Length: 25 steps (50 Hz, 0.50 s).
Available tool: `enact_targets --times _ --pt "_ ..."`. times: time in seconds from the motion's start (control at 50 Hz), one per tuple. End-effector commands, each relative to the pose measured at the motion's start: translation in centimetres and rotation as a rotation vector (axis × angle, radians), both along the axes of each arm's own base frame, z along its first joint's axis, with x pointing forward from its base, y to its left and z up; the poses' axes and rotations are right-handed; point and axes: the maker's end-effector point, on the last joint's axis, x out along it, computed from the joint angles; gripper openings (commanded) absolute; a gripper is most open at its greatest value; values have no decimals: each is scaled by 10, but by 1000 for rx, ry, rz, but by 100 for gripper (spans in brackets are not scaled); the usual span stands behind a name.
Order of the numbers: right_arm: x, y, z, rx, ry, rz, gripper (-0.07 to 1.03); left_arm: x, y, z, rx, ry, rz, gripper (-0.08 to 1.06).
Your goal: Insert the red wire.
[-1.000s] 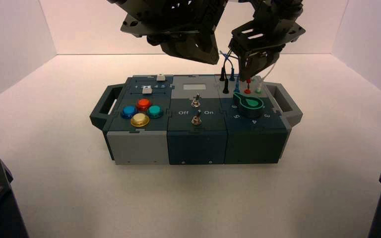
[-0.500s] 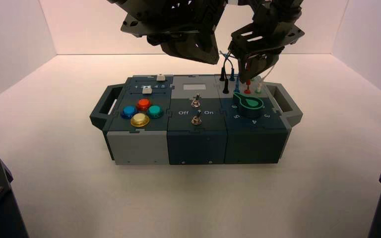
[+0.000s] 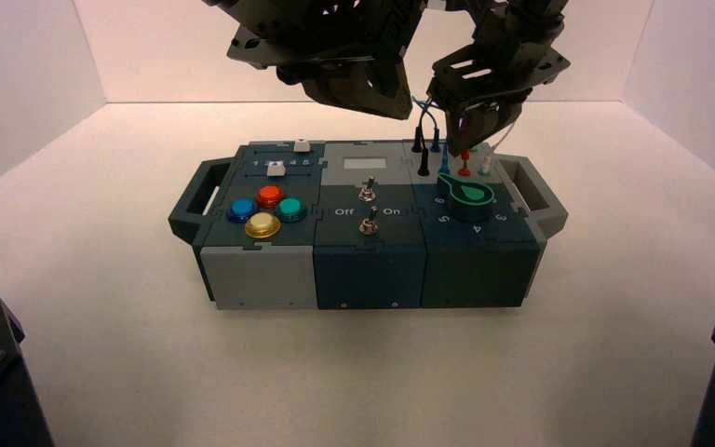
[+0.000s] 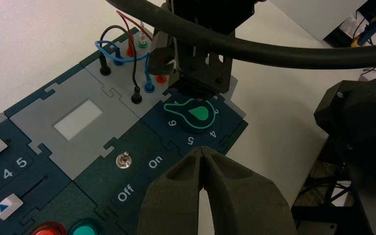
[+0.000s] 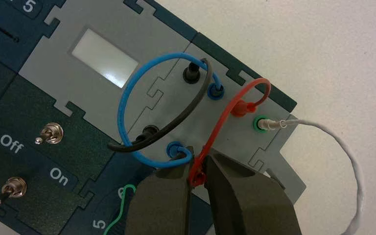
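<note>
Across the pale table [image 3: 363,372], only a slight shift of the right claw [image 5: 199,156], gripping the red wire [image 5: 223,116] by its near plug, beside the near red socket [image 4: 161,79] (far plug in); probably seating now. Left claw [image 4: 200,151] closed, idle above the box [image 3: 370,277].

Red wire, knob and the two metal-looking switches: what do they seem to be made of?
Red wire: probably rubber or soft plastic, smooth with a slight sheen; it bends in a round loop.
Knob: likely matt plastic, dark with a flat green outline and drop.
Switches: apparently bare polished metal, with bright highlights on lever and collar; plating can't be ruled out.
</note>
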Motion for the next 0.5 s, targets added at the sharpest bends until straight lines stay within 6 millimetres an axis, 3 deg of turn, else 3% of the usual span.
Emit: enact_targets --times 0.02,0.5 --pt "5 3 5 14 -17 -3 -3 3 -6 13 -37 -22 -4 -3" --pt "7 4 7 12 -29 6 -3 3 -7 14 -40 -26 -4 -3"
